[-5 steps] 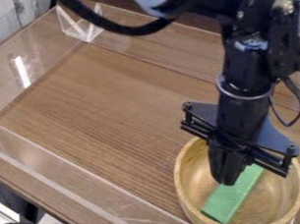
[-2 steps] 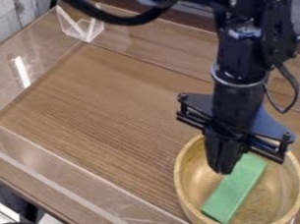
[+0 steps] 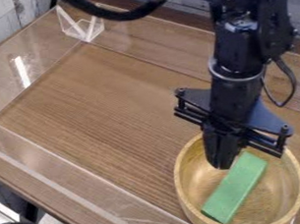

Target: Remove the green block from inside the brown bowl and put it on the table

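The brown bowl (image 3: 184,186) sits on the table (image 3: 99,108) at the lower right of the camera view. The green block (image 3: 239,191) lies slanted inside it, with its lower end on the bowl's floor near the front rim. My gripper (image 3: 225,163) points straight down into the bowl. Its fingers are shut together near the left edge of the block's upper end. The dark fingers hang clear of the block.
Clear plastic walls (image 3: 24,71) run along the table's left and front edges, and a clip-like bracket (image 3: 79,27) sits at the far corner. Open wood surface lies to the left of the bowl. The black arm (image 3: 246,46) rises over the bowl's back.
The gripper has crept up and slightly left, and more of the block's upper end now shows to its right. The bowl has not moved.
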Controlling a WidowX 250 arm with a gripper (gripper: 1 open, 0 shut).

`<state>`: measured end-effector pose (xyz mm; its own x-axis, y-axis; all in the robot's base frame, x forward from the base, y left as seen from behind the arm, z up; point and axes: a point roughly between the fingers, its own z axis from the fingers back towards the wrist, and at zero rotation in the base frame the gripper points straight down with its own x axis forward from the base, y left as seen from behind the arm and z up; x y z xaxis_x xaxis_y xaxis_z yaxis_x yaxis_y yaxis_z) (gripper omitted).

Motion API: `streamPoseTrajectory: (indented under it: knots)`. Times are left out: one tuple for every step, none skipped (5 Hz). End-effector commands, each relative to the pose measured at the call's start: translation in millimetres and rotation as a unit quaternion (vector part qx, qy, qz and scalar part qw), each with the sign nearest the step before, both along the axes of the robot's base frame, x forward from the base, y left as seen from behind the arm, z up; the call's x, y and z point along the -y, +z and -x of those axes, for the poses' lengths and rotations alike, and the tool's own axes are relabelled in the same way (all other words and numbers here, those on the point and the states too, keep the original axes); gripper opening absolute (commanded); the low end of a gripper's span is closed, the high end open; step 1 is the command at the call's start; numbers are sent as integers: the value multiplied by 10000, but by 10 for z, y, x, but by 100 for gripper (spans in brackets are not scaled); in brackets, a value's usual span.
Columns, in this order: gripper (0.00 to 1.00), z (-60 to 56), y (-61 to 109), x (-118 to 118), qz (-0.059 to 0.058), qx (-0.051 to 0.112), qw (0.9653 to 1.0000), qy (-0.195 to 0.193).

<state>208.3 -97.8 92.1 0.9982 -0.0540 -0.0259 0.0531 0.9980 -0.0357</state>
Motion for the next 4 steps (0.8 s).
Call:
streamPoseTrajectory:
  knots:
    - [100, -101, 126, -5, 114, 315, 9994, 10]
    - [100, -95, 86, -22, 104, 298, 9995, -25]
    - [100, -92, 72, -38, 95, 285, 9995, -40]
    - [100, -88, 18, -17, 88, 292, 9995, -52]
